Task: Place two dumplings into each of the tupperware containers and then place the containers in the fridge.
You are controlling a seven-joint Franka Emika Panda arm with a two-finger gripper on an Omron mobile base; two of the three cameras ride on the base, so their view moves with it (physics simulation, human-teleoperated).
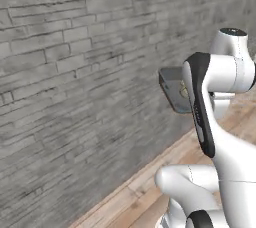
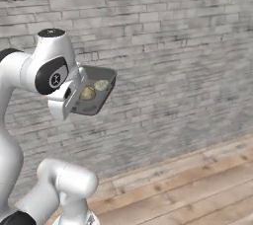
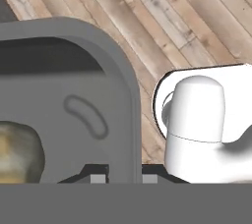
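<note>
The hand (image 3: 124, 178) is closed on the rim of the grey tupperware container (image 2: 101, 98), held in the air at the frame's centre left before the brick wall (image 2: 188, 46), so I think it must stay level, or the two dumplings (image 2: 94, 89) slide out on the way to the fridge.

Rear boundary is a grey brick wall (image 2: 163, 36), courses laid in running bond with dark mortar joints, surface mottled and weathered. It meets a wooden plank floor (image 2: 197, 189) of warm light-brown boards with visible grain and darker seams. A paler strip runs along the wall foot, possibly a skirting board. Lighting is even and diffuse.
</note>
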